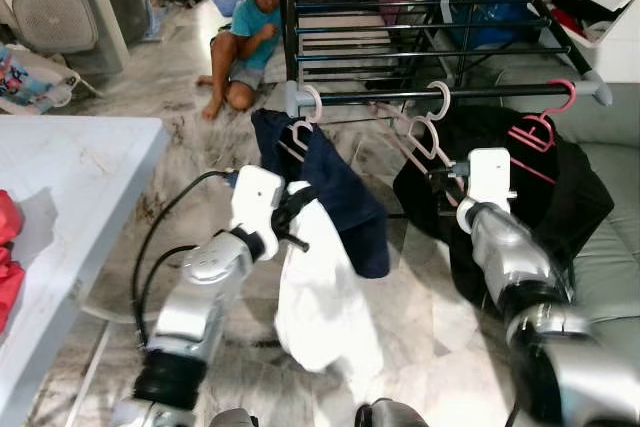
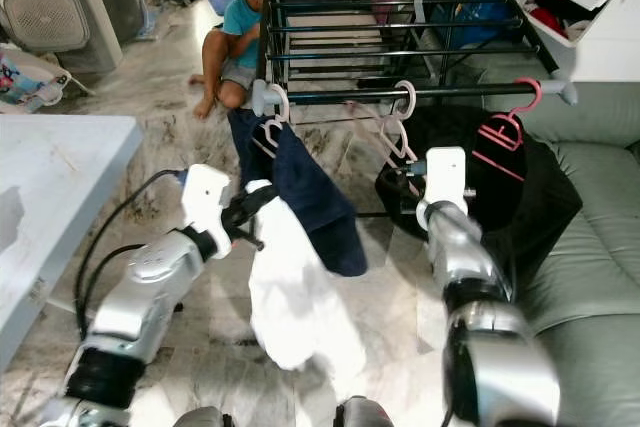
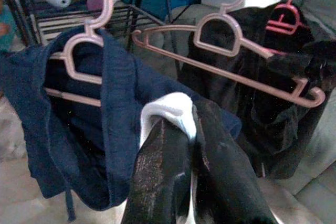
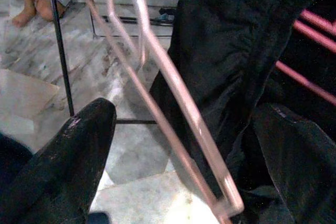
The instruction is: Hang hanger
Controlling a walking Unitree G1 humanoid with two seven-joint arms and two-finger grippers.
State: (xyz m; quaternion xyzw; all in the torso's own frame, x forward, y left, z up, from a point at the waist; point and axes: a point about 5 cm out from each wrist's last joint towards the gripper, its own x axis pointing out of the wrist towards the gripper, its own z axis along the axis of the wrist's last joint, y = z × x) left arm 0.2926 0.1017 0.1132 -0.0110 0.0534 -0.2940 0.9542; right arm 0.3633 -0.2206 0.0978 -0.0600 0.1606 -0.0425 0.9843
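Note:
An empty pale pink hanger (image 1: 425, 137) hangs by its hook on the drying rack's front bar (image 1: 500, 93). My right gripper (image 1: 445, 175) is open around the hanger's lower arm (image 4: 168, 87), which runs between the two fingers (image 4: 68, 166) without either pressing on it. My left gripper (image 1: 290, 212) is shut on a white garment (image 1: 315, 287) that hangs down from it; a fold of it is pinched in the fingers (image 3: 168, 111). A navy garment (image 1: 335, 182) hangs on another pale hanger to the left. A black garment (image 1: 560, 187) hangs on a darker pink hanger (image 1: 540, 132) to the right.
A person sits on the marble floor (image 1: 250, 27) to the left of the rack. A white table (image 1: 70, 187) with a red cloth (image 1: 8, 257) stands at my left. A grey sofa (image 1: 610, 247) is at my right, a laundry basket (image 1: 60, 12) at the far left.

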